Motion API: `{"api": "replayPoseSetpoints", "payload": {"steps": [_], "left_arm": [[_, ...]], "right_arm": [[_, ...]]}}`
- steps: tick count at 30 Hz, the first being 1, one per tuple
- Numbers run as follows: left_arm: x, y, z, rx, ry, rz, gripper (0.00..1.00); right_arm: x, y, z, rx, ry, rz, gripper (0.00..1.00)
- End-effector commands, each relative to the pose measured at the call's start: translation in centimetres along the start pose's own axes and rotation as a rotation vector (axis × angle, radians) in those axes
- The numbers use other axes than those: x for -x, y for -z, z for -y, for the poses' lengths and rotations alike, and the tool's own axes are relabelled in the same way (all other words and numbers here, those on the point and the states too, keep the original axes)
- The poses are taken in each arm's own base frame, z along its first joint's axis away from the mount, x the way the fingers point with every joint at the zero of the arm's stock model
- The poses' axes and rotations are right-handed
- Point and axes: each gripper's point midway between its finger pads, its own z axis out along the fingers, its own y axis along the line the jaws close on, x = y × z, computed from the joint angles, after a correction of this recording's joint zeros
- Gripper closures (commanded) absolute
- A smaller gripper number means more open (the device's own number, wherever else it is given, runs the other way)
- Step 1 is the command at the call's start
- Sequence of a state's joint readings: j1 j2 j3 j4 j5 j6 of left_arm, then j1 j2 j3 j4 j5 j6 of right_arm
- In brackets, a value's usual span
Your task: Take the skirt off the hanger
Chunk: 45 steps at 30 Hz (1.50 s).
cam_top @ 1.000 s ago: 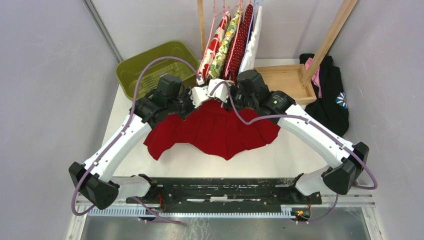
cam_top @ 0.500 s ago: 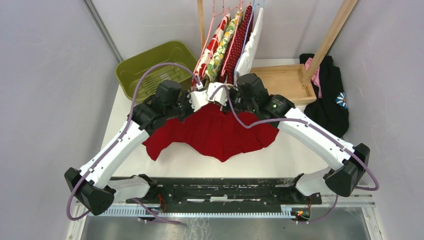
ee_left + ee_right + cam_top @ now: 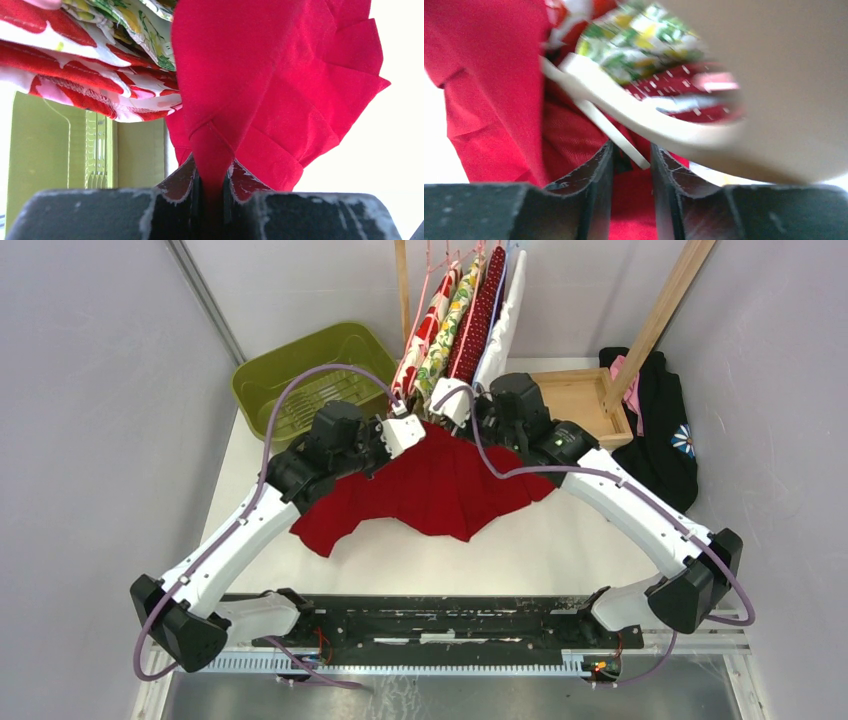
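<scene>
The red skirt [image 3: 440, 490] is draped between my two grippers, its hem hanging down to the table. My left gripper [image 3: 405, 430] is shut on a fold of the skirt [image 3: 260, 100], which runs down between its fingertips [image 3: 212, 175]. My right gripper [image 3: 455, 410] is at the skirt's top edge, just below the hanging clothes. In the right wrist view its jaws [image 3: 631, 160] stand narrowly apart around the end of a white hanger [image 3: 634, 115], with red cloth behind it. The hanger's hook is hidden.
Several patterned garments [image 3: 460, 320] hang on a rail at the back, just above both grippers. A green basket [image 3: 300, 380] stands at back left, a wooden tray [image 3: 575, 400] at back right, with a black garment [image 3: 660, 430] beside it and a slanted wooden post [image 3: 660, 320].
The right gripper has moved back and up toward the hanging clothes, its jaws opening. The skirt's hem has drawn away from the front edge. The left gripper has shifted slightly.
</scene>
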<state>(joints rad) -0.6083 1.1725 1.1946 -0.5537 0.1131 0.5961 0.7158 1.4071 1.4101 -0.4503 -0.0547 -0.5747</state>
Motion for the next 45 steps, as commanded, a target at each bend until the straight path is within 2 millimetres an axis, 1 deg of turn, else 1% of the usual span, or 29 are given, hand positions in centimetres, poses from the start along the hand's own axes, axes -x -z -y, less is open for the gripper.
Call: {"api": "replayPoseSetpoints", "payload": {"steps": [1,2,4,8,11,12,17,19,21,24,27,29,31,35,39,40,43,45], "left_arm": [[3.8,3.0,-3.5,0.152,0.022,0.135,0.97],[3.9,3.0,-3.6,0.151,0.021,0.137,0.97],[3.9,3.0,-3.6,0.153,0.023,0.137,0.97],[3.6,3.3,-3.7,0.165,0.020,0.133,0.97],[3.6,3.5,-3.7,0.173,0.020,0.134,0.97],[3.6,3.5,-3.7,0.174,0.021,0.132,0.97],[3.5,3.7,-3.8,0.180,0.021,0.132,0.97],[3.5,3.7,-3.9,0.183,0.020,0.129,0.97],[3.4,3.7,-4.0,0.192,0.018,0.125,0.97],[3.2,3.5,-4.3,0.205,0.020,0.117,0.97],[3.1,3.0,-4.1,0.199,0.026,0.116,0.97],[3.2,2.6,-4.1,0.194,0.036,0.125,0.97],[3.5,2.2,-4.1,0.188,0.044,0.134,0.97],[3.8,1.5,-4.4,0.187,0.047,0.139,0.97],[4.1,0.9,-4.5,0.184,0.049,0.151,0.97],[4.2,0.7,-4.5,0.185,0.054,0.153,0.97],[4.4,0.0,-5.0,0.202,0.075,0.156,0.97],[4.5,-0.5,-5.3,0.210,0.084,0.157,0.97]], "right_arm": [[-1.0,3.6,6.0,-0.232,-0.138,-0.057,0.60],[-0.5,3.9,6.1,-0.237,-0.154,-0.040,0.59],[0.0,4.5,6.3,-0.246,-0.153,-0.024,0.59],[-0.7,5.0,7.1,-0.284,-0.115,-0.061,0.59],[-1.0,4.7,6.7,-0.271,-0.118,-0.065,0.61],[-1.0,4.5,6.4,-0.260,-0.128,-0.061,0.64],[-1.2,4.1,5.2,-0.205,-0.160,-0.065,0.88],[-1.4,4.1,4.8,-0.188,-0.159,-0.076,0.95],[-1.8,4.4,4.5,-0.176,-0.162,-0.090,0.99],[-1.8,5.2,4.2,-0.166,-0.167,-0.093,0.99],[-0.8,6.2,3.9,-0.148,-0.185,-0.054,0.99],[0.0,6.5,3.2,-0.114,-0.223,-0.028,0.99],[1.1,6.7,2.1,-0.071,-0.247,0.005,0.99],[4.1,6.0,-0.8,0.016,-0.222,0.080,0.99],[7.8,4.8,-1.9,0.081,-0.284,0.177,0.99],[8.7,4.6,-2.6,0.104,-0.282,0.199,0.99],[10.6,4.4,-4.4,0.153,-0.248,0.233,0.99],[11.4,4.5,-5.8,0.187,-0.236,0.247,0.99]]}}
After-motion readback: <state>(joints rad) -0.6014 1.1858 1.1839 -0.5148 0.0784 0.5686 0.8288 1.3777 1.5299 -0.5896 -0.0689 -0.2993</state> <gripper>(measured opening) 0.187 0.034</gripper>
